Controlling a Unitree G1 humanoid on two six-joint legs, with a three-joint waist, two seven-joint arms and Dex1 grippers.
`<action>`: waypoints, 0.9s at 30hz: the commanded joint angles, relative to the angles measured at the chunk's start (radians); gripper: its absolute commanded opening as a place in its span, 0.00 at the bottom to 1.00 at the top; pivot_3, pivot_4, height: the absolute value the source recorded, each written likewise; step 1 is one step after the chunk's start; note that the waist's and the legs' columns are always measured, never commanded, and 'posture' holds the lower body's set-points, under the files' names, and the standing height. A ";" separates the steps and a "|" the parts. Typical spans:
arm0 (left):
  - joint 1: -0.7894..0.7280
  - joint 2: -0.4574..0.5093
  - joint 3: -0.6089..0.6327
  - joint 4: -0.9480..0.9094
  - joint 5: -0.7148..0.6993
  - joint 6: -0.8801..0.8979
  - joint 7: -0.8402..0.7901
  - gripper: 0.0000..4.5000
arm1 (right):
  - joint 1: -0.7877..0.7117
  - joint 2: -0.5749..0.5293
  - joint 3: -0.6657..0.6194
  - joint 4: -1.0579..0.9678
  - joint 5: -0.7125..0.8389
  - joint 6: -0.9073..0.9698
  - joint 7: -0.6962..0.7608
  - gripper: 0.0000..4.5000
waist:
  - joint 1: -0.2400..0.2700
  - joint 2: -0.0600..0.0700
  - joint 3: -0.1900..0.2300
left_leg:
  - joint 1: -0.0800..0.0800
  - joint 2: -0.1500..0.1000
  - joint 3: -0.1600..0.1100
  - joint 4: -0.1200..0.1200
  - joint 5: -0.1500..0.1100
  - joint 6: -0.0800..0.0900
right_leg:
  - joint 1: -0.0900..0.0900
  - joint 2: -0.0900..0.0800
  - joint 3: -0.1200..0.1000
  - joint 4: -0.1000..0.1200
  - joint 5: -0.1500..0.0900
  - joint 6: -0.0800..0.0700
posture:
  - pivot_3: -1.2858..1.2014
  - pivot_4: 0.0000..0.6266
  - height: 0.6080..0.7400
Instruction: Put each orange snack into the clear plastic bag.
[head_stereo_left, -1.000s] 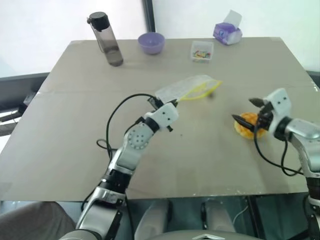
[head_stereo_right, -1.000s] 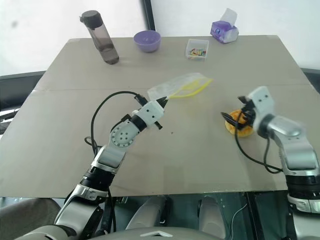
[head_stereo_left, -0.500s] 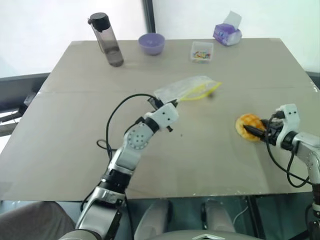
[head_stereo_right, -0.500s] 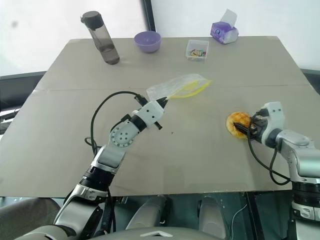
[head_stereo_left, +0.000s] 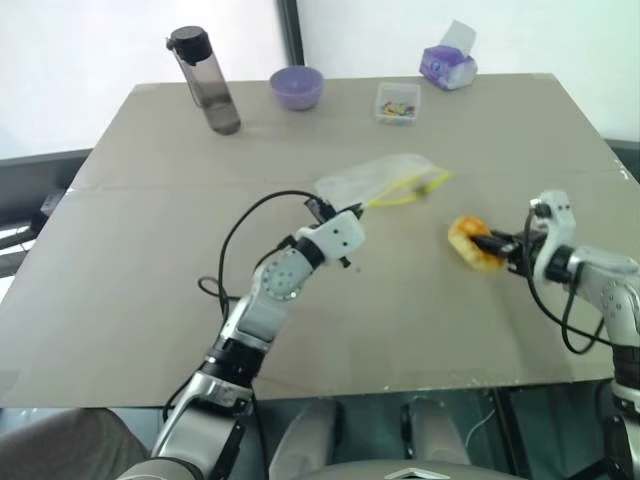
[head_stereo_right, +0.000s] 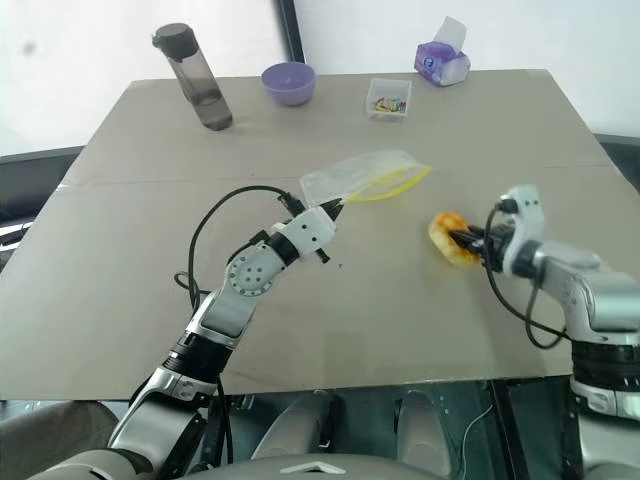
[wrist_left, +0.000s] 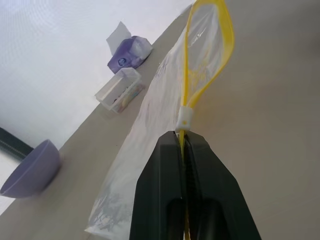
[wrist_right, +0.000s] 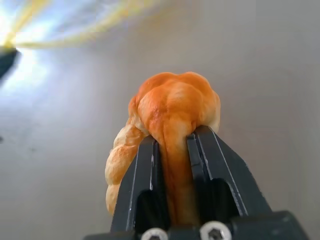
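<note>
At the worktop (head_stereo_left: 120, 300), the right pincer (wrist_right: 172, 145) squeezes the soft, dented orange snack (head_stereo_left: 474, 243); the left pincer (wrist_left: 183, 142) pinches the flimsy clear plastic bag (head_stereo_left: 375, 178) at its yellow strip.

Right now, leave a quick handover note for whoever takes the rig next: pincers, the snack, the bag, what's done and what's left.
Left pincer: shut on the yellow strip of the clear plastic bag, mouth held open toward the right arm.
Right pincer: shut on the orange snack, not yet lifted off the table, right of the bag mouth.
Done: bag held, snack gripped.
Left: carry the snack into the bag and release.
</note>
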 joint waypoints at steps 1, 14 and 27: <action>-0.015 0.005 -0.020 -0.018 0.017 -0.037 0.002 0.00 | -0.083 0.027 0.017 -0.036 0.033 0.025 -0.030 0.15 | 0.002 0.000 0.000 | 0.000 0.000 0.000 0.000 0.000 0.000 | 0.000 0.000 0.000 0.000 0.000 0.000 | 0.52 0.24 1.00; -0.020 0.001 -0.039 -0.029 0.022 -0.078 -0.007 0.00 | -0.219 0.088 0.134 0.134 -0.020 -0.059 -0.037 0.15 | -0.003 0.000 0.000 | -0.002 -0.001 -0.001 0.000 0.000 0.000 | -0.002 -0.001 -0.001 0.000 0.000 0.000 | 0.52 0.24 1.00; -0.038 -0.003 -0.039 -0.011 0.022 -0.092 0.000 0.00 | -0.259 0.150 0.071 0.218 0.011 0.073 -0.143 0.15 | 0.000 0.000 0.000 | -0.002 -0.001 -0.001 0.000 0.000 0.000 | -0.002 -0.001 -0.001 0.000 0.000 0.000 | 0.52 0.24 1.00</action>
